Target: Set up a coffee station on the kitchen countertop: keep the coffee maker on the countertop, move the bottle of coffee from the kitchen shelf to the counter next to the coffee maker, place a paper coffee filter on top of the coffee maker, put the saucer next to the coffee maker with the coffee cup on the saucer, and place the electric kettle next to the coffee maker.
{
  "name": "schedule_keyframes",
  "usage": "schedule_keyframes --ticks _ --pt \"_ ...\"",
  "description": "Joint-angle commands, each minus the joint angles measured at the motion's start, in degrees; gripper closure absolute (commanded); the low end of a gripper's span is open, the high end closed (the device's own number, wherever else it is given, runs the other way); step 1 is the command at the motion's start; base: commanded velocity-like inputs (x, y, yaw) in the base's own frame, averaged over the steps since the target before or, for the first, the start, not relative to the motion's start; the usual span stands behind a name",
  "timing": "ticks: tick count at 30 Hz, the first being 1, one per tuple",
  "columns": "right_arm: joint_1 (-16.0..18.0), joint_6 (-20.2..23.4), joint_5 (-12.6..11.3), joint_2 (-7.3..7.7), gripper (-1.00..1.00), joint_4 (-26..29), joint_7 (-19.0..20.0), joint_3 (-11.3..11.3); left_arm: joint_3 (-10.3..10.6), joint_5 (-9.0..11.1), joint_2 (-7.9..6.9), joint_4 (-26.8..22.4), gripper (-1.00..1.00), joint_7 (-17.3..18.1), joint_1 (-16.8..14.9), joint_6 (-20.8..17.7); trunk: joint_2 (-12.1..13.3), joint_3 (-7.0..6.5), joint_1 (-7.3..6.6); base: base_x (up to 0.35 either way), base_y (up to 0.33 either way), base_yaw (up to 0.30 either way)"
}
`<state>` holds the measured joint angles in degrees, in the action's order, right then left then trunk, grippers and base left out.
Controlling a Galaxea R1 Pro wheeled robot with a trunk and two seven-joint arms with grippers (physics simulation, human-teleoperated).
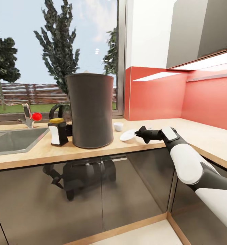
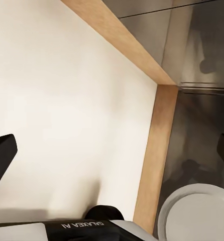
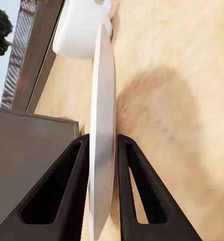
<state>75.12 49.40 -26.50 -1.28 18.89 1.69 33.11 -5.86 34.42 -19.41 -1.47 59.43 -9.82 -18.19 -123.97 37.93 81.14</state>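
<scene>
White saucer (image 1: 128, 135) pinched at rim by our right gripper (image 1: 139, 132), just over counter (image 1: 195, 131) right of coffee maker (image 1: 89, 110), cup (image 1: 118, 126) just behind. Risk: thin edge grip, so saucer could slip or clip cup when we lower. Left gripper: empty.

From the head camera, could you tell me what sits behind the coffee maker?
A black kettle peeks out beside the coffee maker, behind the coffee bottle. The coffee maker covers most of the kettle's body, so its base and contents cannot be seen.
</scene>
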Motion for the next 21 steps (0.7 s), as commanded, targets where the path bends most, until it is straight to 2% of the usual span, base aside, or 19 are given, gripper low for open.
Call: schedule_keyframes --ticks 1,19,21 --pt "0.02 0.23 4.1 -0.03 1.0 0.02 -0.09 -0.24 -0.46 -0.23 -0.01 -0.02 -1.0 0.16 -0.02 -0.57 -0.02 0.08 0.0 0.0 0.0 0.0" --pt "0.02 0.17 3.91 -0.04 1.0 0.01 -0.37 -0.24 -0.46 -0.23 -0.01 -0.02 -1.0 0.16 -0.02 -0.61 -0.02 0.08 0.0 0.0 0.0 0.0" --pt "0.02 0.17 3.91 -0.04 1.0 0.01 -0.37 -0.24 -0.46 -0.23 -0.01 -0.02 -1.0 0.16 -0.02 -0.61 -0.82 0.44 0.44 0.0 0.0 0.0"
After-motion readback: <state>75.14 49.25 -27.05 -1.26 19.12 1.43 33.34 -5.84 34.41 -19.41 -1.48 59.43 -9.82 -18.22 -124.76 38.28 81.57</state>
